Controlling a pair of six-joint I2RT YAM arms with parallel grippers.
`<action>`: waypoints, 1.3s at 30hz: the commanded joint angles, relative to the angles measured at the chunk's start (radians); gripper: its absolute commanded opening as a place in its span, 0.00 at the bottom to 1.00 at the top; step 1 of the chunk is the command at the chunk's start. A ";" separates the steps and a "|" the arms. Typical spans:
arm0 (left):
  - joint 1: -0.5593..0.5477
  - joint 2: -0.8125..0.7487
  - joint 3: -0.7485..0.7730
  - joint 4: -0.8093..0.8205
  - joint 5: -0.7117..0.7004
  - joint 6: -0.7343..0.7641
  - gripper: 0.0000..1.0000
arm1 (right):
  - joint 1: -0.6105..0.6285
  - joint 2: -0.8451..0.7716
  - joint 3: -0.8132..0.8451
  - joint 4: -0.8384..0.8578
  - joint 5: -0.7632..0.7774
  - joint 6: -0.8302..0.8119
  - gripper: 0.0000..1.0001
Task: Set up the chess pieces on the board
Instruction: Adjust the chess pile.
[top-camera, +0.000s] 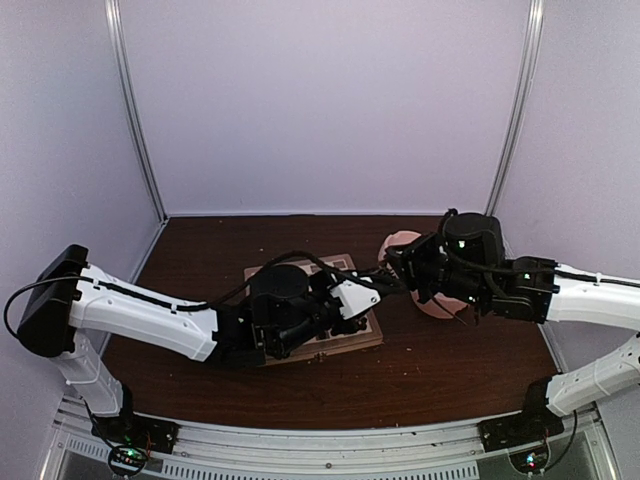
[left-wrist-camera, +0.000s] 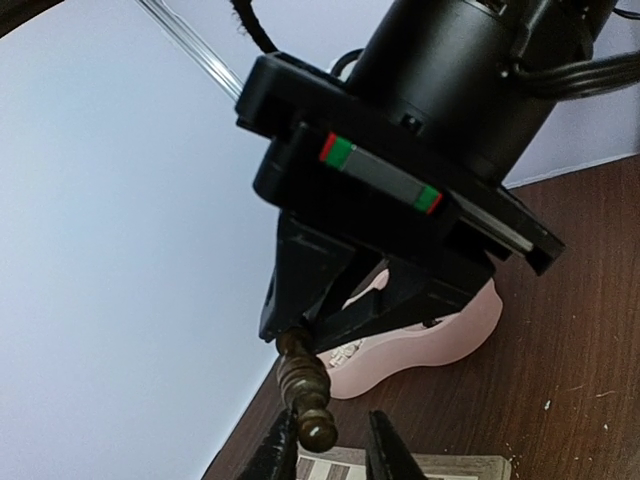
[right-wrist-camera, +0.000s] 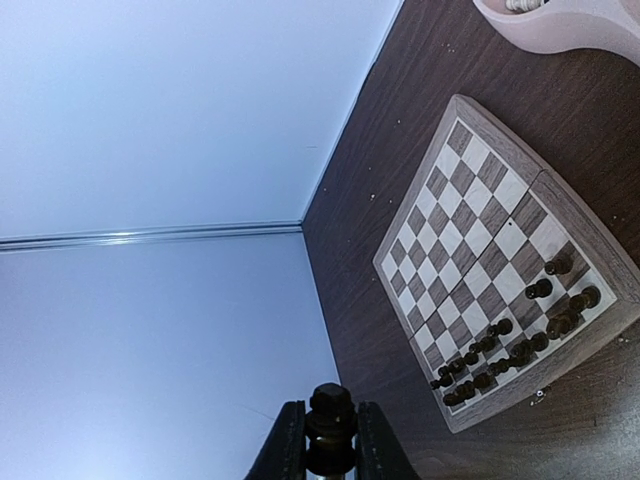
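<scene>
Chess piece inside right end effector

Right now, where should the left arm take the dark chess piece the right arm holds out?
Grip the dark chess piece by its narrow, rounded end, end-on: the right jaws pinch the other end, so it sticks out tilted, only the rounded end free.

A robotics lab test cell: plain pale walls with metal corner posts enclose a dark worktop; an aluminium rail crosses the frame's bottom.
</scene>
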 joint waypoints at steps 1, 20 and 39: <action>0.006 0.016 0.035 0.023 -0.016 -0.017 0.24 | 0.013 -0.027 -0.015 -0.011 0.038 0.007 0.14; 0.006 0.006 0.010 0.069 -0.058 -0.014 0.00 | 0.023 -0.037 -0.018 -0.019 0.086 -0.013 0.13; 0.045 -0.093 0.129 -0.660 -0.207 -0.557 0.00 | -0.106 -0.229 -0.062 -0.090 0.171 -1.059 0.01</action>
